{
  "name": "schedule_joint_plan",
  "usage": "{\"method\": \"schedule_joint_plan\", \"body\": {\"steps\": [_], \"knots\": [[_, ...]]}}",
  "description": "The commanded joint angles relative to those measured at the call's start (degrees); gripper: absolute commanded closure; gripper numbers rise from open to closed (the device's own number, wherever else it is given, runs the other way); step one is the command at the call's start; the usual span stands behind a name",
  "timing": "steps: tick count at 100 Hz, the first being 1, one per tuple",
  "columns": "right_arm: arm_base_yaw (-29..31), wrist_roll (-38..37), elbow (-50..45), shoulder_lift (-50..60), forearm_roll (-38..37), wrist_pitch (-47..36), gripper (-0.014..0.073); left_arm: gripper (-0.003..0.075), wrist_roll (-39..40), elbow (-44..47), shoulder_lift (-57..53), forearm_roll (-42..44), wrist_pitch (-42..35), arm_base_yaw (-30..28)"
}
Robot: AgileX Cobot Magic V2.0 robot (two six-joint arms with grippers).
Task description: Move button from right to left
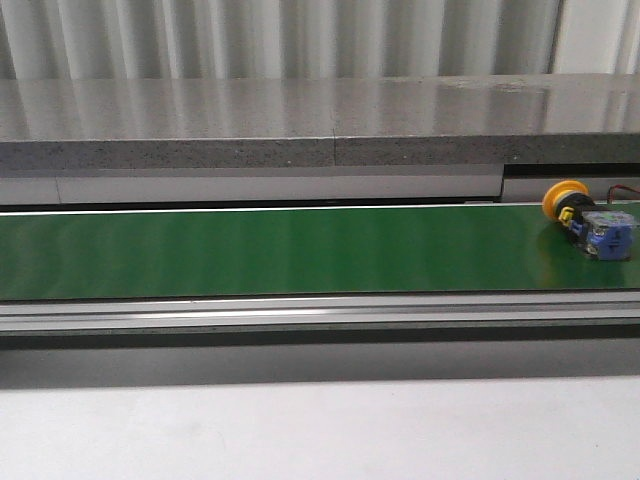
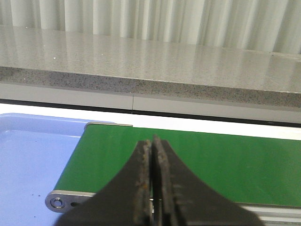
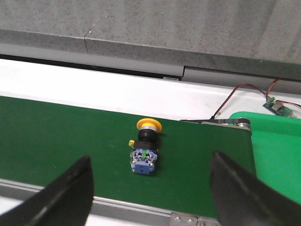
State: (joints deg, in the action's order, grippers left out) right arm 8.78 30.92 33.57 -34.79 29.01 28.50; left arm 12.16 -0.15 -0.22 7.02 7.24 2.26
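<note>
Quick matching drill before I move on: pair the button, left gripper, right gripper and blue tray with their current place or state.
Things:
1. button
2. left gripper
3. right gripper
4. blue tray

States:
A. jaws wide apart, nothing held
B. beside the left end of the green belt
C. lying on its side at the belt's right end
D. jaws pressed together, nothing held

Pairs: 1-C, 2-D, 3-A, 4-B
</note>
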Motion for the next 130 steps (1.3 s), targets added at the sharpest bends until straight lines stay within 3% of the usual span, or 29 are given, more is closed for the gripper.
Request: {"method": "schedule_joint_plan", "body": {"steps": [1, 22, 64, 86, 104, 130], "knots": [[-0.2, 0.7, -0.4, 1.7, 0.4, -4.1, 0.023, 0.074, 0.0, 1.4, -1.5, 1.2, -4.8, 0.5], [-0.2, 0.7, -1.1, 2.0, 0.4, -3.8, 0.0665, 0.074, 0.0, 1.4, -1.5, 2.3, -4.8, 0.5], [-0.2, 0.7, -1.1, 2.0, 0.4, -3.7, 0.0661, 0.074, 0.0, 1.4, -1.5, 2.3, -6.2, 0.5], [-0.2, 0.7, -1.1, 2.0, 0.4, -3.7, 0.0661, 0.074, 0.0, -2.3, -1.0, -4.7, -8.7, 0.5], [-0.2, 0.7, -1.1, 2.0, 0.4, -3.7, 0.0661, 0.074, 0.0, -13.6, 4.4, -4.9, -0.1, 0.5], [-0.2, 0.7, -1.1, 2.0, 0.4, -3.5, 0.0661, 0.074, 0.0, -34.6, 23.3, -5.3, 19.0, 0.5]]}}
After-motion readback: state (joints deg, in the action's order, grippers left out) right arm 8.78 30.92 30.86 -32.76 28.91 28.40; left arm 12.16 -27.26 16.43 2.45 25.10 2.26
